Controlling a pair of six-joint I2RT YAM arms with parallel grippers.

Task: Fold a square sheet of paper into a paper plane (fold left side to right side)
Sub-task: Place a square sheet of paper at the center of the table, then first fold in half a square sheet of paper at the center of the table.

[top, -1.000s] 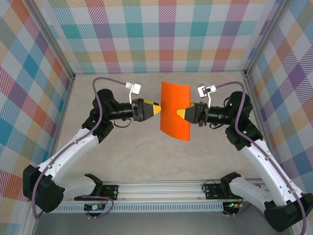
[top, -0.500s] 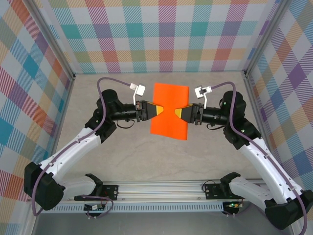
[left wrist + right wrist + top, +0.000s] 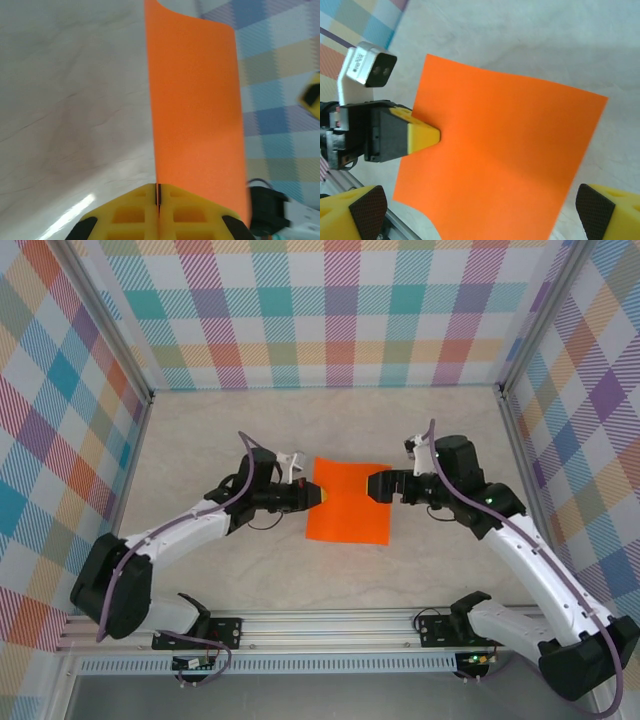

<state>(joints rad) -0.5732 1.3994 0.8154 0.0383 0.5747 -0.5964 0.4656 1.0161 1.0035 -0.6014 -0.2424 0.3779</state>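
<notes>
While my left gripper [image 3: 318, 496] was pinched shut on the 9 o'clock edge of the square sheet of paper [image 3: 347, 502], my right gripper [image 3: 372, 485] stood at the 3 o'clock edge with its fingers [image 3: 367, 210] spread wide, holding nothing. The sheet was spread out, unfolded, near the middle of the table [image 3: 200, 440]. I judged the left-to-right fold was only starting. Next, I reckoned, my left arm would need to carry its edge over toward 3 o'clock and match the corners, then my right would press the crease
</notes>
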